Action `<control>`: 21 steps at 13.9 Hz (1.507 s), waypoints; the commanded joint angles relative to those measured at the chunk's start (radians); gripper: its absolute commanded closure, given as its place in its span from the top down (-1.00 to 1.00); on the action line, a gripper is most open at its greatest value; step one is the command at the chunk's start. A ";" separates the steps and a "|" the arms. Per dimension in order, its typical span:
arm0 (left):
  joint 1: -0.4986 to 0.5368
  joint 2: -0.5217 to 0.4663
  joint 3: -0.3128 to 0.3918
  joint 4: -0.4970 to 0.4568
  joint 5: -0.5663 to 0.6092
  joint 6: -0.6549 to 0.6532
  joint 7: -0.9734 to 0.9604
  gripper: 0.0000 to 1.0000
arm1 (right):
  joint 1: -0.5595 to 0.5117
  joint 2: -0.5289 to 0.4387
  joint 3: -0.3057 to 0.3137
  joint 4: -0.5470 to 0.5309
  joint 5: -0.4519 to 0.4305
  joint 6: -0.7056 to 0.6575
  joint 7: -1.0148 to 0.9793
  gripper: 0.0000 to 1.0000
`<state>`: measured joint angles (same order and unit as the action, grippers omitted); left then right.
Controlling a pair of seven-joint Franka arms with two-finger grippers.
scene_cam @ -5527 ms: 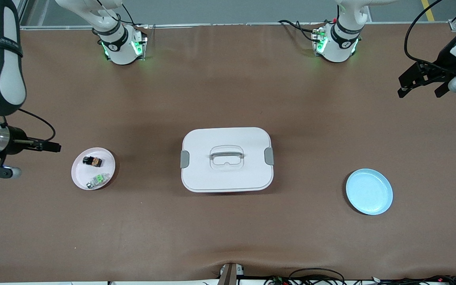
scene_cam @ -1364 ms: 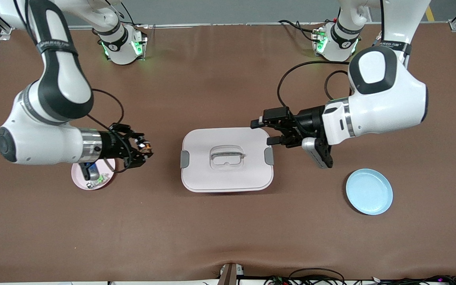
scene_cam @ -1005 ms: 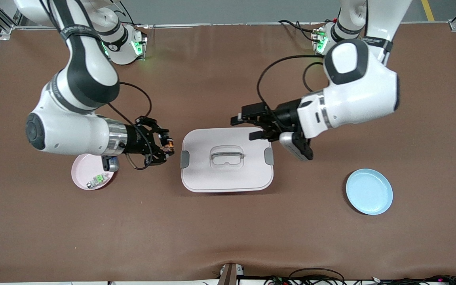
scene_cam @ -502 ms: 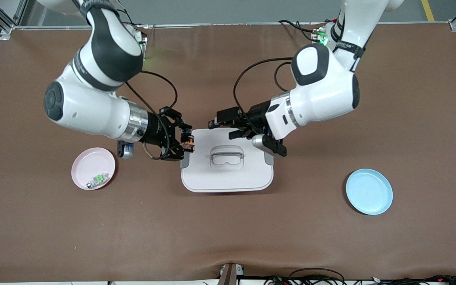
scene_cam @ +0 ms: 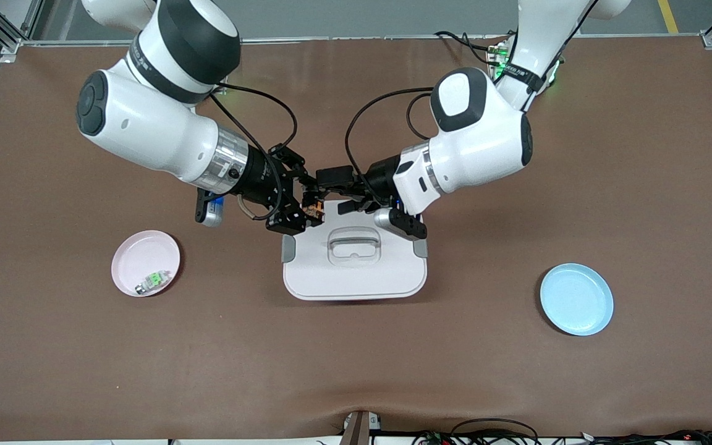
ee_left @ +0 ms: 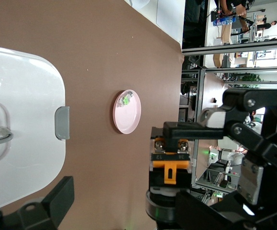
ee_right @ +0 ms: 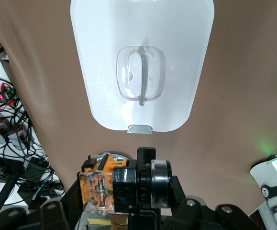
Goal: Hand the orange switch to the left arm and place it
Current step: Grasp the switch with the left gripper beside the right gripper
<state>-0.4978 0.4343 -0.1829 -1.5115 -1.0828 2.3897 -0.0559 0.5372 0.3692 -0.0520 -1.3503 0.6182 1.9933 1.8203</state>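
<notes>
The orange switch [scene_cam: 314,211] is a small black part with an orange end, held in the air by my right gripper [scene_cam: 303,210], which is shut on it. It hangs over the edge of the white box [scene_cam: 356,272] that lies toward the robots' bases. In the right wrist view the orange switch [ee_right: 119,189] sits between the fingers of the right gripper [ee_right: 128,191], above the box [ee_right: 140,67]. My left gripper [scene_cam: 329,193] is open and faces the switch closely. In the left wrist view the switch [ee_left: 169,165] stands just inside the open left gripper [ee_left: 128,203], beside one finger.
A pink plate [scene_cam: 127,259] with a small green-and-silver part [scene_cam: 152,281] lies toward the right arm's end of the table. A light blue plate [scene_cam: 576,299] lies toward the left arm's end. Cables run along the table edge nearest the camera.
Both arms have swung in toward each other over the box. The right gripper brought the switch from above the pink plate's side. The left gripper stayed open.
</notes>
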 commanded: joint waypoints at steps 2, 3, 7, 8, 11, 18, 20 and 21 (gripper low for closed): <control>0.011 -0.014 0.003 -0.003 -0.012 -0.013 -0.013 1.00 | 0.029 0.001 -0.011 0.016 -0.023 0.015 0.016 -1.00; 0.019 -0.025 0.005 -0.004 -0.012 -0.039 -0.013 1.00 | 0.029 0.004 -0.009 0.013 -0.044 0.015 0.010 -1.00; 0.047 -0.048 0.005 -0.006 -0.012 -0.089 -0.016 1.00 | 0.032 0.010 -0.009 -0.003 -0.051 0.045 -0.006 -1.00; 0.048 -0.045 0.005 -0.006 -0.012 -0.089 -0.016 1.00 | 0.035 0.010 -0.009 -0.003 -0.051 0.051 -0.006 -1.00; 0.036 -0.031 0.005 -0.001 -0.014 -0.083 -0.013 1.00 | 0.037 0.010 -0.009 0.000 -0.043 0.055 0.005 -1.00; 0.021 -0.014 0.003 0.002 -0.005 -0.041 0.004 0.84 | 0.070 0.010 -0.009 0.003 -0.038 0.090 0.025 -1.00; 0.022 -0.014 0.003 0.002 -0.003 -0.041 0.007 -0.40 | 0.070 0.011 -0.009 -0.001 -0.038 0.088 0.024 -1.00; 0.022 -0.014 0.005 0.001 -0.002 -0.041 0.008 -0.78 | 0.070 0.011 -0.009 -0.001 -0.038 0.090 0.022 -1.00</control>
<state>-0.4717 0.4233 -0.1808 -1.5099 -1.0829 2.3355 -0.0603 0.5980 0.3804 -0.0519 -1.3540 0.5801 2.0754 1.8256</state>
